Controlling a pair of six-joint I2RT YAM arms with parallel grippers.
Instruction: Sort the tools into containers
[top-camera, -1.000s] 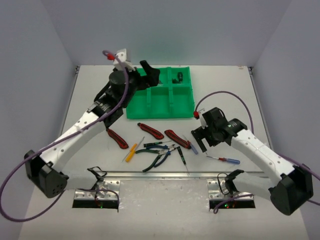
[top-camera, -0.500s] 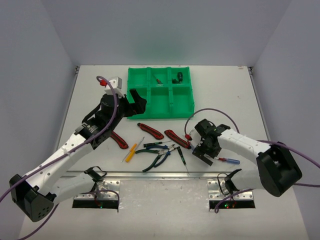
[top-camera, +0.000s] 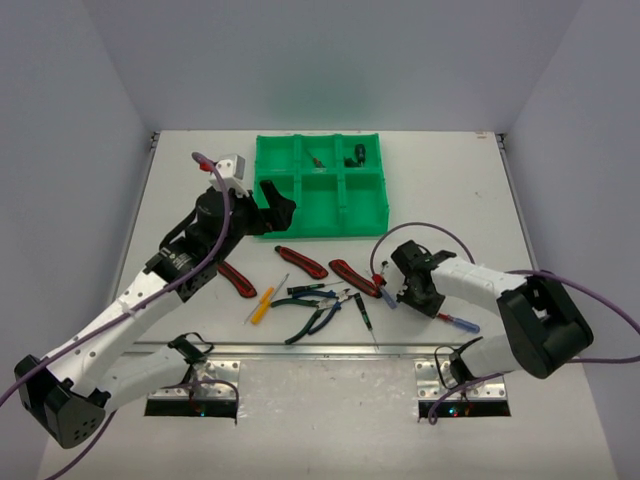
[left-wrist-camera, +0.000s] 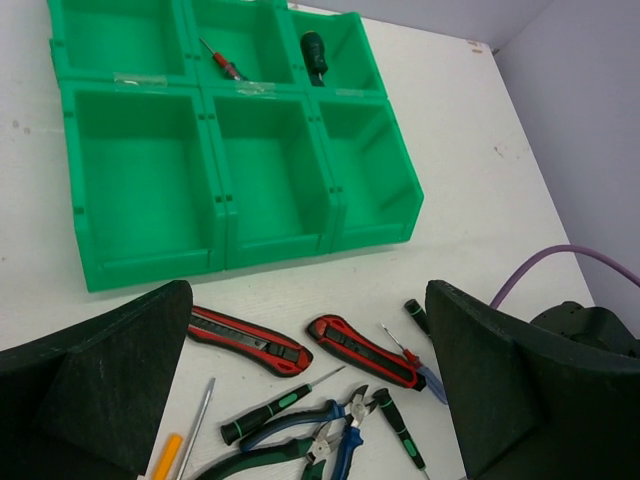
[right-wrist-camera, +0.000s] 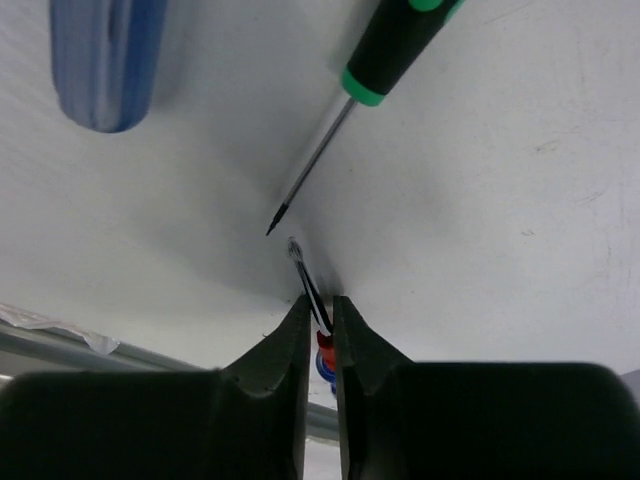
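Held tool: blue-handled precision screwdriver (top-camera: 459, 322), on the bench (top-camera: 450, 180), near-right.
Right gripper (right-wrist-camera: 319, 305): pinched tight on that screwdriver's thin shaft, with the tip poking out past it.
Neighbours: green-black screwdriver (right-wrist-camera: 398, 42) and a second blue handle (right-wrist-camera: 98, 60), just beyond.
Loose tools: three utility knives (top-camera: 301, 262), pliers (top-camera: 318, 300) and yellow-handled screwdriver (top-camera: 262, 304), further left.
Tray (top-camera: 300, 222): far centre, beyond the loose tools; two small tools in its far row.
Left gripper (top-camera: 277, 213): jaws wide apart, holding nothing, by the tray's near-left corner.
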